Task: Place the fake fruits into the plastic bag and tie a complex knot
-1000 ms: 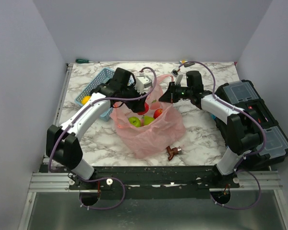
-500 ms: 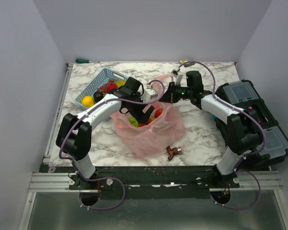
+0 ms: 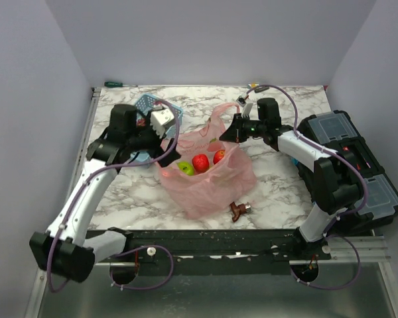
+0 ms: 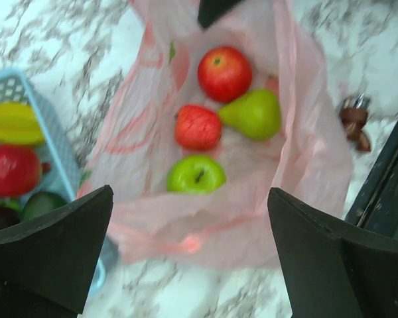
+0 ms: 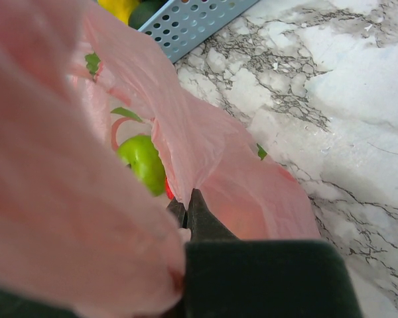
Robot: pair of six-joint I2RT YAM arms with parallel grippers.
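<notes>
While the left gripper (image 4: 190, 197) hangs above the bag's mouth with its two dark fingers (image 4: 53, 252) spread wide and nothing between them, the right gripper (image 5: 186, 211) has its fingertips pressed together on a fold of pink film at the rim of the plastic bag (image 3: 209, 182). That rim is held up off the marble table (image 3: 278, 192), so the mouth of the bag gapes open towards the left wrist camera.

Four of the fake fruits (image 3: 200, 163) lie together on the bag's floor: a red apple (image 4: 224, 73) farthest in, a green pear (image 4: 252, 114) touching it, a red bumpy fruit (image 4: 197, 127) just beside the pear, and a green apple (image 4: 196, 173) nearest the left gripper. The bag's handles are loose, not yet tied.

Just beside the bag on the left arm's side stands the light-blue basket (image 4: 61, 165). It holds a yellow fruit (image 4: 13, 122), a red fruit (image 4: 10, 169), a green fruit (image 4: 40, 204) and a dark one at the frame's edge, too cut off to name.

Near the bag's front corner a small brown object (image 3: 237, 210) lies on the table. A black case (image 3: 348, 159) sits beside the right arm, and a green-handled screwdriver (image 3: 116, 84) rests at the far left edge.
</notes>
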